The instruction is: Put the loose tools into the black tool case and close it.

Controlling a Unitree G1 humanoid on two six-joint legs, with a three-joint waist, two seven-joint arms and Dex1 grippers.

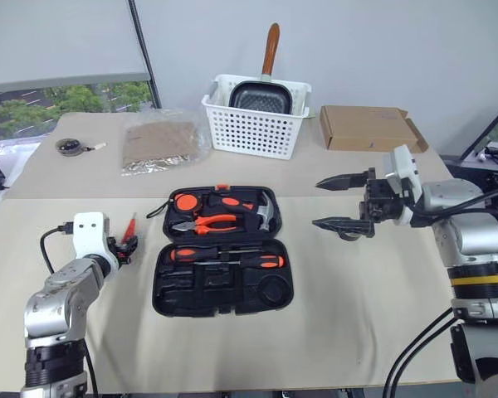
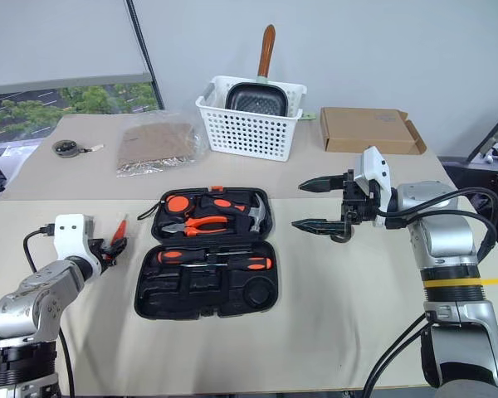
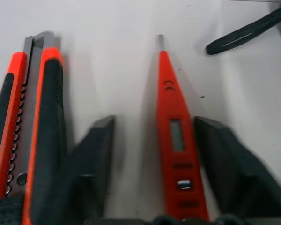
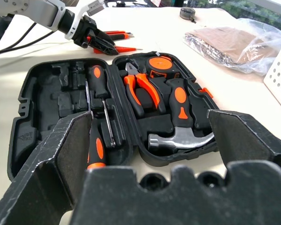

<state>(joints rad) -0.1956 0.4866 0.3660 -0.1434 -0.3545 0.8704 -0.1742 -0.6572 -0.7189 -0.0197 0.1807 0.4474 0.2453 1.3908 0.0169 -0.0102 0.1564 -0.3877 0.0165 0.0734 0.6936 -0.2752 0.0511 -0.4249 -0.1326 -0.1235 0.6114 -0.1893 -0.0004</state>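
Lying open near the middle of the table (image 1: 357,315), the black tool case (image 1: 222,249) has both halves flat; I see the two long screwdrivers (image 1: 226,258) side by side in the half nearer the table's front edge, and pliers (image 1: 206,223), a hammer (image 1: 266,214) and a round tape measure (image 1: 186,201) in the far half; my left gripper (image 3: 154,154) sits low at the table's left side, just beside the case, its fingers (image 3: 91,164) spread to either side of the slim orange screwdriver (image 3: 174,140) without clearly pressing it; the utility knife (image 3: 30,131) lies flat just outside one finger, parallel to the screwdriver; my right gripper (image 1: 342,202) hangs above the table to the right of the case, jaws wide apart and holding nothing; toward the far edge stand a white basket (image 1: 253,124) with a pan (image 1: 261,95) in it, a cardboard box (image 1: 369,127) at the far right, and a clear bag (image 1: 159,143) left of the basket.
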